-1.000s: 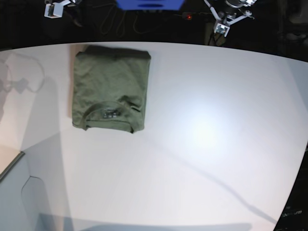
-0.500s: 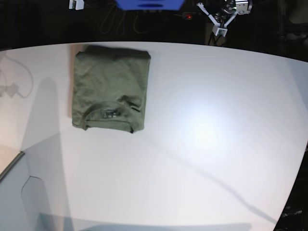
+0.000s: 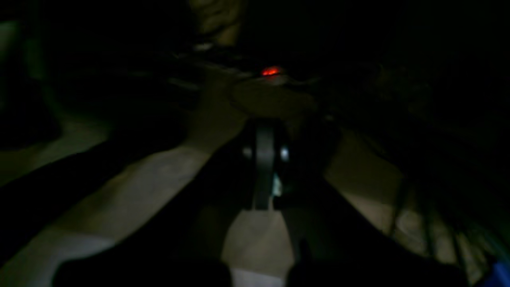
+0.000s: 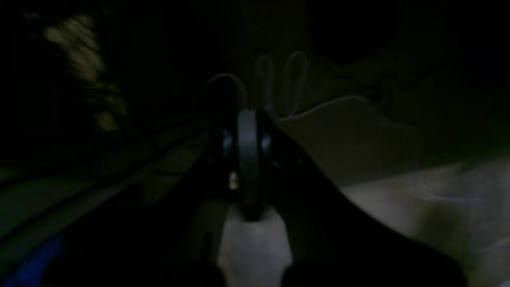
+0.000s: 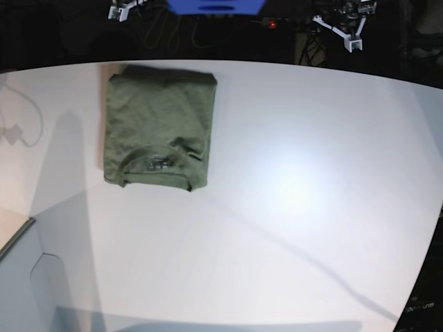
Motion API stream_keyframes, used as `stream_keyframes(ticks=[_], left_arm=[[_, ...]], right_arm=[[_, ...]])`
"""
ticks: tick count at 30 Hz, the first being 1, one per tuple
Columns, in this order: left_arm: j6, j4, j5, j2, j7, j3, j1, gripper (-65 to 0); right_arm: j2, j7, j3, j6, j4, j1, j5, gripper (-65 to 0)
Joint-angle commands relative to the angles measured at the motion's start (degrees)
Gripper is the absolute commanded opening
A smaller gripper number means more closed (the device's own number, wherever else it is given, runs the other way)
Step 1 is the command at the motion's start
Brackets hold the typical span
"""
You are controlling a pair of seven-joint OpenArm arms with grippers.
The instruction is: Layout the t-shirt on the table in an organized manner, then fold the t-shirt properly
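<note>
The olive-green t-shirt (image 5: 158,124) lies folded into a neat rectangle on the far left of the white table (image 5: 297,194), its round collar (image 5: 154,156) toward the near side. Neither gripper touches it. My left gripper (image 5: 349,38) hangs beyond the table's far edge at the top right. My right gripper (image 5: 119,12) is at the top left, partly cut off by the frame. Both wrist views are dark. In them the left gripper (image 3: 264,175) and the right gripper (image 4: 248,159) show their fingers pressed together, holding nothing.
A blue object (image 5: 214,5) and a red indicator light (image 5: 272,25) sit in the dark area behind the far edge, with cables around them. The light also shows in the left wrist view (image 3: 270,71). A tan board (image 5: 14,235) lies at the near left.
Both grippers have pulled further back behind the far edge and shifted right along the top of the base view. The folded t-shirt has not moved.
</note>
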Motion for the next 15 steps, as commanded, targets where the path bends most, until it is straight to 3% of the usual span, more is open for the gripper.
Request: stream_keyframes(ticks=[1,3,7,11,15], left_arm=[[-0.24,0.01,1.77,0.09,-0.07,1.2,-0.17,-65.0],[0.38,-0.6,3.97,0.44,-0.07,3.14,-1.14,-65.0],[6.09,-7.9,5.11,0.44,-0.33,3.84,-3.87,-65.0],[6.53,-8.86,7.4,2.55,-0.42,3.93,-4.83,-65.0],[6.53,-9.04,11.35,5.1,-0.42,3.93,-4.83,-65.0]], right_arm=[[1.37,1.09,-1.08,-1.99,-0.4,-0.18,0.39,-65.0],[1.63,0.3,-3.89,-4.36,-0.84,0.17,0.39,-65.0],[3.04,-2.78,-7.5,-7.79,-0.84,0.26,0.48,-65.0],[3.13,-5.07,-8.38,-10.08,-0.84,0.17,0.48,-65.0],[2.95,-5.77,-12.59,-10.17,-0.66,0.26,0.48,-65.0]])
